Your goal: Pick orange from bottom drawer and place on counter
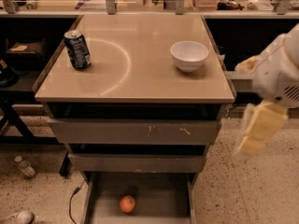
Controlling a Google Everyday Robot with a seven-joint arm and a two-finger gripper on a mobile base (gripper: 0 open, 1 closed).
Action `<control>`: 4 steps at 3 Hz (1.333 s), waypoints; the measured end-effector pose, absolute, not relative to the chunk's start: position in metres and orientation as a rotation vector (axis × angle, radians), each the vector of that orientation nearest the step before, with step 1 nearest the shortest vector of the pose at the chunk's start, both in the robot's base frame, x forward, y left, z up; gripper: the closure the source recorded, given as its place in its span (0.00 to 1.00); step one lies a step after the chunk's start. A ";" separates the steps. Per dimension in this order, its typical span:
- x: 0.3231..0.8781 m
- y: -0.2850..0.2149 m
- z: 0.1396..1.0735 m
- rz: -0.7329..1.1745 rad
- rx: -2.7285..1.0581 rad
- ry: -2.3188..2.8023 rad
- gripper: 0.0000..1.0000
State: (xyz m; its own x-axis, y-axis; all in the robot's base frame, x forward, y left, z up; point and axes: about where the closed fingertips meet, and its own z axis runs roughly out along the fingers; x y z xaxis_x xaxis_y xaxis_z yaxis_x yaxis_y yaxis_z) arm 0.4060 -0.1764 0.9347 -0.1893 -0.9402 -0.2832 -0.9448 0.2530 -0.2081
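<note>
Arm [279,73] sits way off at the right edge, gripper [258,133] dangling below it, pointing down and slightly left.

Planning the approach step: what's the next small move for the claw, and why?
Probably swing the claw left and down toward the open bottom drawer. It hangs beyond the right edge of the counter, far from the orange, which lies on the drawer floor left of centre.
</note>
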 end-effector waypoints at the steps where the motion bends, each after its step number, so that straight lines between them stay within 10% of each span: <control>1: 0.390 -0.126 0.879 0.153 -1.728 2.136 0.00; 4: 0.359 -0.074 0.740 0.331 -1.744 2.178 0.00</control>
State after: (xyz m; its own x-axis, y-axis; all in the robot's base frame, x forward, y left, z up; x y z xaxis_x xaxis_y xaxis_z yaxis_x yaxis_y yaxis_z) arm 0.3593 -0.0739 0.7400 -0.1959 -0.8976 -0.3949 -0.9744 0.2236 -0.0250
